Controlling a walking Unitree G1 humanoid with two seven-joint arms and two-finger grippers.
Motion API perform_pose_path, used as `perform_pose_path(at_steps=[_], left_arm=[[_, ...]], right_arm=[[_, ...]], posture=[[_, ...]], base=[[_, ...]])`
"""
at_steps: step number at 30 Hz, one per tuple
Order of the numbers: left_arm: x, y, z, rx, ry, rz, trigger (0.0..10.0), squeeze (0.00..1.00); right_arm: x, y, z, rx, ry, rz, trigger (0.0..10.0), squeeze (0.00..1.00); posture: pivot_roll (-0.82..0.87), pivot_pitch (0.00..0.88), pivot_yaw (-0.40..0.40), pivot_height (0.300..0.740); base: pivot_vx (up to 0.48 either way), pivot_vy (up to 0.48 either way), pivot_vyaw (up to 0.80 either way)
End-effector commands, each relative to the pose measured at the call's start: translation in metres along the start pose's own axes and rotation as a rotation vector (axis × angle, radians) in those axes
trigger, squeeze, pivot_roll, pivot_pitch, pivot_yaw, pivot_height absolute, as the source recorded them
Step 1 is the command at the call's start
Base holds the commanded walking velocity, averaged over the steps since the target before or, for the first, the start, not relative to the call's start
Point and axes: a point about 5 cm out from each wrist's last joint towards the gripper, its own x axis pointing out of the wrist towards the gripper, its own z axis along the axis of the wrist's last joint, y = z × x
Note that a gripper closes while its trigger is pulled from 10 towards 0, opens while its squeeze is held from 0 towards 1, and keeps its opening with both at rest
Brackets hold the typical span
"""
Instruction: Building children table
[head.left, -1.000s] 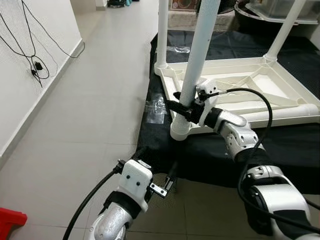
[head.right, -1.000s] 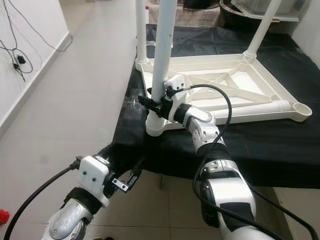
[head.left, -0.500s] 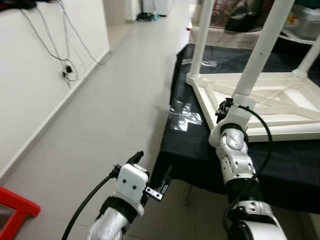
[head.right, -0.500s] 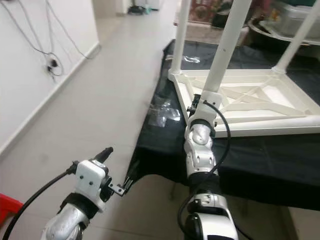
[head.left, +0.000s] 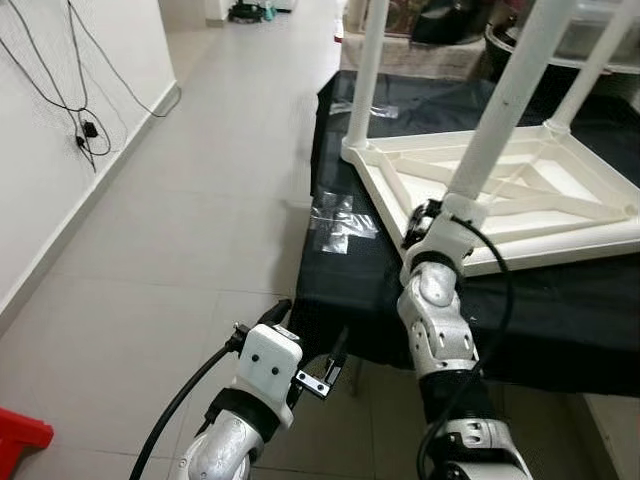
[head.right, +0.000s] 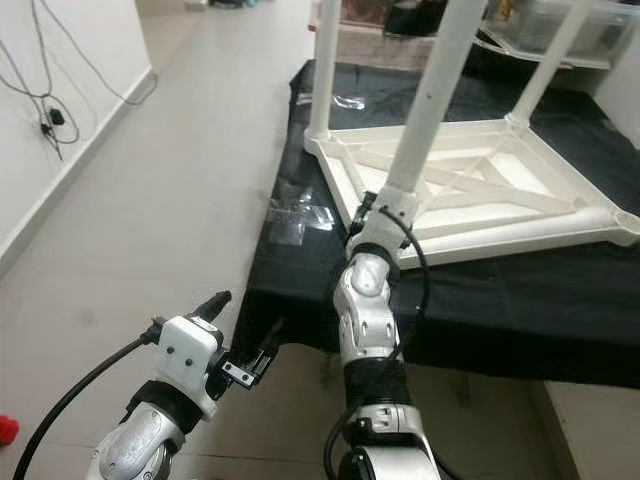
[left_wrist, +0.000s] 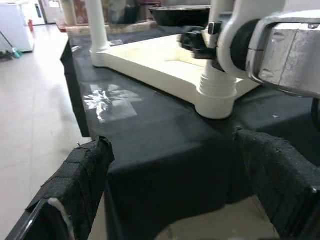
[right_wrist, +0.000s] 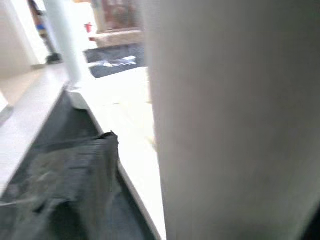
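A white children's table (head.left: 560, 245) lies upside down on a black cloth (head.left: 340, 290), its legs pointing up. My right gripper (head.left: 425, 212) is shut on the near leg (head.left: 500, 115) just above its socket at the table's near corner. In the right wrist view that leg (right_wrist: 225, 120) is very close, with one black finger (right_wrist: 85, 170) beside it. My left gripper (head.left: 310, 335) hangs open and holds nothing, low at the cloth's near edge. In the left wrist view its fingers (left_wrist: 75, 175) stand wide apart and point at the leg's socket (left_wrist: 216, 97).
Two more legs (head.left: 368, 70) (head.left: 590, 70) stand at the far corners. A clear plastic scrap (head.left: 340, 220) lies on the cloth left of the table. Tiled floor (head.left: 200, 200) runs along the left to a wall with hanging cables (head.left: 60, 100). A red object (head.left: 20, 440) sits low left.
The head view is about the same, but the table has shifted. My right gripper stays on the near leg, with the forearm now straight below it. The left gripper hangs open as before.
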Motion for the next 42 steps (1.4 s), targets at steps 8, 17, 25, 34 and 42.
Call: perform_pose_path(at_steps=[8, 17, 25, 34, 42], left_arm=[[-0.001, -0.004, -0.005, 0.001, 0.016, -0.016, 10.0, 0.0], [-0.002, -0.005, -0.006, 0.001, 0.02, -0.04, 10.0, 0.0], [-0.003, -0.006, -0.004, 0.01, 0.016, -0.04, 10.0, 0.0], [-0.003, -0.007, -0.003, 0.016, 0.015, -0.044, 10.0, 0.0], [-0.003, -0.008, -0.005, 0.018, 0.02, -0.042, 10.0, 0.0]], right_arm=[[0.017, -0.02, 0.013, 0.08, -0.061, 0.385, 10.0, 0.0], [0.017, -0.008, 0.015, 0.073, 0.105, 1.004, 10.0, 0.0], [0.014, 0.019, 0.019, 0.062, 0.194, 1.362, 10.0, 0.0], [0.01, 0.036, 0.02, 0.069, 0.188, 1.499, 0.0, 0.0], [0.023, 0.024, 0.008, -0.032, 0.134, 1.197, 0.0, 0.0]], posture=[[0.1, 0.143, -0.06, 0.74], [0.1, 0.13, -0.061, 0.74], [0.12, 0.122, -0.068, 0.74], [0.14, 0.128, -0.076, 0.74], [0.12, 0.134, -0.07, 0.74]], base=[[0.0, 0.0, 0.0], [0.0, 0.0, 0.0], [0.0, 0.0, 0.0], [0.0, 0.0, 0.0], [0.0, 0.0, 0.0]])
